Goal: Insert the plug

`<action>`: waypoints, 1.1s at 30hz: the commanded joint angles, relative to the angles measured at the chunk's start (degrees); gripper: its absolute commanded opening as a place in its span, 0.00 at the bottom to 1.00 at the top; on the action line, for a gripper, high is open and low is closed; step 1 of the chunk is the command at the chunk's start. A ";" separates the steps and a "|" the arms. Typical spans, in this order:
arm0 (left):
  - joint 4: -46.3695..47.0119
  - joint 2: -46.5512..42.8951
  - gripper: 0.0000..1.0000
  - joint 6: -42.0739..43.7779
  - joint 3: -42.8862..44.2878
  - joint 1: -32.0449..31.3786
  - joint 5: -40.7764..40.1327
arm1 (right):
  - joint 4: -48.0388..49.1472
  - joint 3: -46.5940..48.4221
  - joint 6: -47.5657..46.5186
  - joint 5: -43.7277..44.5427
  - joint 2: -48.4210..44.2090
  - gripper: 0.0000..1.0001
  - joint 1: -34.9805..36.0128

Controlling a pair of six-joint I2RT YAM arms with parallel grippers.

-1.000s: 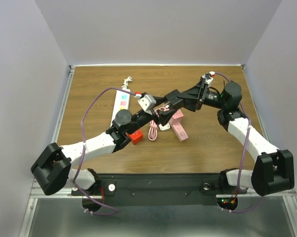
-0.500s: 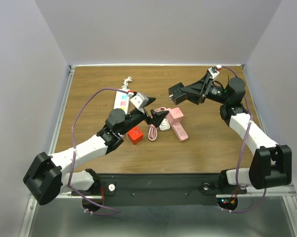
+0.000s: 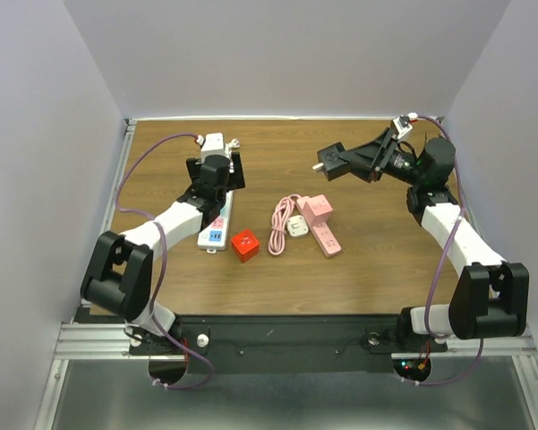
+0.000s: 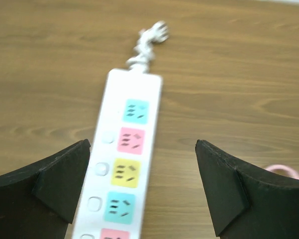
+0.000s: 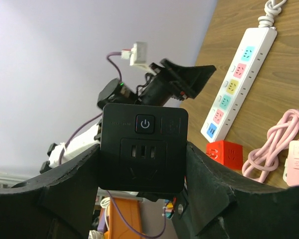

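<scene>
My right gripper [image 3: 343, 161] is shut on a black square plug adapter [image 3: 327, 162] and holds it in the air above the table's far right. In the right wrist view the adapter [image 5: 144, 149] fills the gap between the fingers [image 5: 209, 179], its power button facing the camera. A white power strip [image 3: 216, 229] with coloured sockets lies at the far left. My left gripper [image 3: 217, 172] hovers over it, open and empty. In the left wrist view the strip [image 4: 124, 164] runs between the spread fingers [image 4: 64, 181], nearer the left one.
A red cube adapter [image 3: 244, 245] sits just right of the white strip's near end. A pink power strip [image 3: 320, 224] with a coiled pink cable [image 3: 280, 224] lies mid-table. The white strip's knotted cord [image 3: 234, 143] lies at its far end.
My left arm has swung from the table's middle to the far left, over the white strip. My right gripper has pulled back to the right with the black adapter.
</scene>
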 commanded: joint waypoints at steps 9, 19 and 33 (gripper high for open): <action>-0.17 12.54 0.99 3.08 7.82 8.41 4.36 | -1.88 3.92 -4.68 -1.27 -1.43 0.00 -0.02; -3.85 20.27 0.99 5.72 15.64 12.81 16.41 | -7.95 4.88 -8.98 -0.40 -2.48 0.00 -0.02; -11.94 29.68 0.99 5.81 26.11 13.69 25.63 | -13.93 5.94 -18.21 -0.22 -3.01 0.00 -0.02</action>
